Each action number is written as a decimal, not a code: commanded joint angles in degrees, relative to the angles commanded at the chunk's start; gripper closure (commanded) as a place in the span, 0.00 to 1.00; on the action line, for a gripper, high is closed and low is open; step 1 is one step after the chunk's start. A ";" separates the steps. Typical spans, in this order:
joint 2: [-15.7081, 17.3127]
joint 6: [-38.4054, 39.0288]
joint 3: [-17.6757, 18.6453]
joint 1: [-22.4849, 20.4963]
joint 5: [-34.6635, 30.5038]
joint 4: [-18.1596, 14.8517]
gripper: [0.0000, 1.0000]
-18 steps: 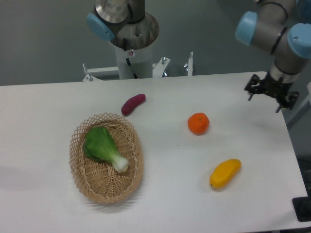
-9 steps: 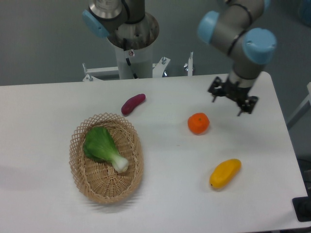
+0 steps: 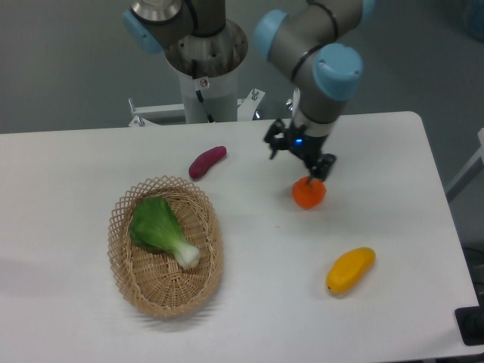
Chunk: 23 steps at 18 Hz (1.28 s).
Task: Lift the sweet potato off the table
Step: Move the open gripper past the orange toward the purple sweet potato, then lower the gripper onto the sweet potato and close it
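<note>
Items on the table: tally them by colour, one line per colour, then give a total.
Purple: 1, the sweet potato
Orange: 1, the orange
Yellow: 1, the mango
Green: 1, the leafy vegetable
Tan: 1, the wicker basket
Total: 5

Behind the work surface we see a grey-green floor with equipment standing on it. A white metal frame [image 3: 162, 111] stands at the far edge. At the lower right corner we notice a dark object [image 3: 470, 327], not identifiable.
</note>
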<state>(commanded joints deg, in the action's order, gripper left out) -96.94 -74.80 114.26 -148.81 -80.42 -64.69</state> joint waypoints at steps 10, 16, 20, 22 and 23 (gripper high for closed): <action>3.25 4.93 8.69 8.79 -0.44 0.97 0.00; 3.08 7.03 12.75 10.03 -0.62 6.84 0.00; 1.23 7.04 13.89 11.08 -0.62 10.72 0.00; 0.44 7.04 13.71 11.43 -0.44 10.90 0.00; 0.26 6.86 13.63 11.87 -0.53 10.81 0.00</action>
<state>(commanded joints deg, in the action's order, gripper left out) -96.68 -67.94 127.88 -136.94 -80.95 -53.88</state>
